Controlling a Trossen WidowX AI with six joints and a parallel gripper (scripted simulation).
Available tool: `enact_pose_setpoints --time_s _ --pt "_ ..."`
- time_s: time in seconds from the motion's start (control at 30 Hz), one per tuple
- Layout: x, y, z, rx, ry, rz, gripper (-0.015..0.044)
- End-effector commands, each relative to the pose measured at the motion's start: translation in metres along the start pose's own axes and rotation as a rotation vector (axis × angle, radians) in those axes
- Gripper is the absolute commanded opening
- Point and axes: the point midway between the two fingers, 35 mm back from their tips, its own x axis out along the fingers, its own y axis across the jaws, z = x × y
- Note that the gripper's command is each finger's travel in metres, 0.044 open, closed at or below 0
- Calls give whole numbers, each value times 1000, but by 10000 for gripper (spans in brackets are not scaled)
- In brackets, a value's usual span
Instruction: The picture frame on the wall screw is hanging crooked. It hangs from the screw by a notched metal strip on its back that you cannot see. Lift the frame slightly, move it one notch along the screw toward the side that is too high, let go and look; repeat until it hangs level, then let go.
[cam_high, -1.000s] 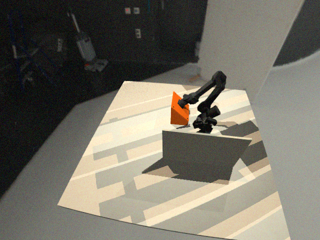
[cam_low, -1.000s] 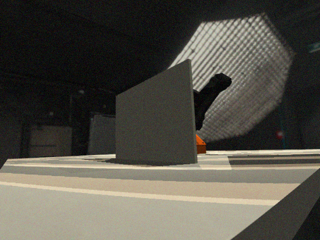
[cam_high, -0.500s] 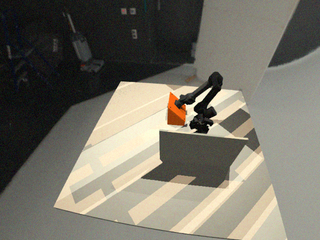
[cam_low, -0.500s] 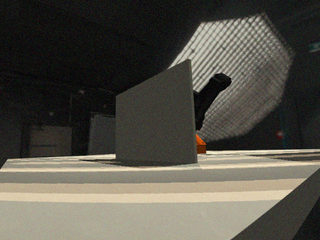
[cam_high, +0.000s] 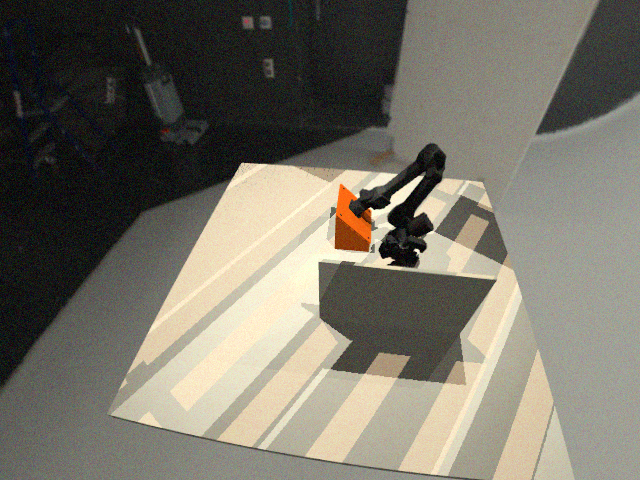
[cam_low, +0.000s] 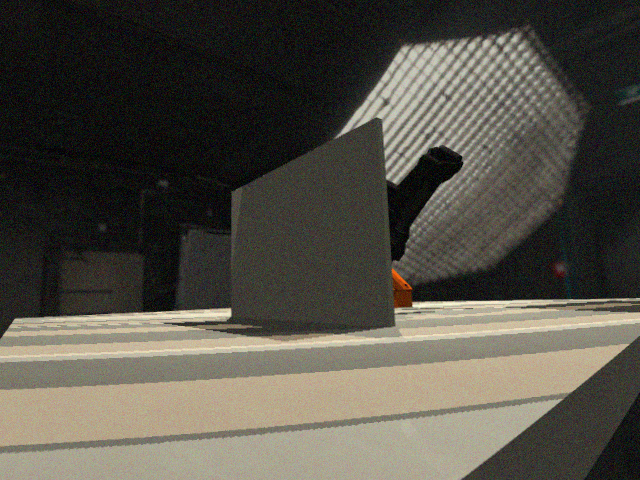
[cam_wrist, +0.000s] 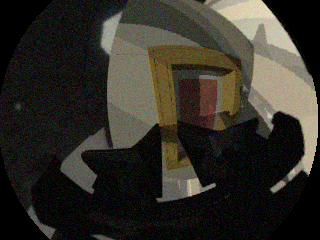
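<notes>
In the wrist view the picture frame (cam_wrist: 160, 80) has a gold border around a reddish picture (cam_wrist: 199, 100) and hangs against a pale wall. My gripper (cam_wrist: 167, 124) (cam_high: 357, 207) is shut on the frame's left bar, near its lower end. The frame's top bar slopes down to the right in this view; I cannot tell its true tilt. The screw and the notched strip are hidden behind it. In the top view the gripper touches the upper part of an upright orange panel (cam_high: 351, 235), and the gold frame itself does not show there. A corner of the orange panel (cam_low: 400, 293) shows in the exterior view.
A grey upright board (cam_high: 403, 304) (cam_low: 310, 232) stands on the striped table top (cam_high: 232, 335) in front of the arm's base (cam_high: 400, 248). In the exterior view it hides most of the arm (cam_low: 423, 180). A tall pale pillar (cam_high: 465, 77) rises behind the arm.
</notes>
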Motion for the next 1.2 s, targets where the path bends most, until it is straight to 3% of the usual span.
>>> enact_pose_setpoints --time_s 0.0,1.17 --pt "0 0 0 5 0 0 0" --pt "0 1 1 230 1 1 0"
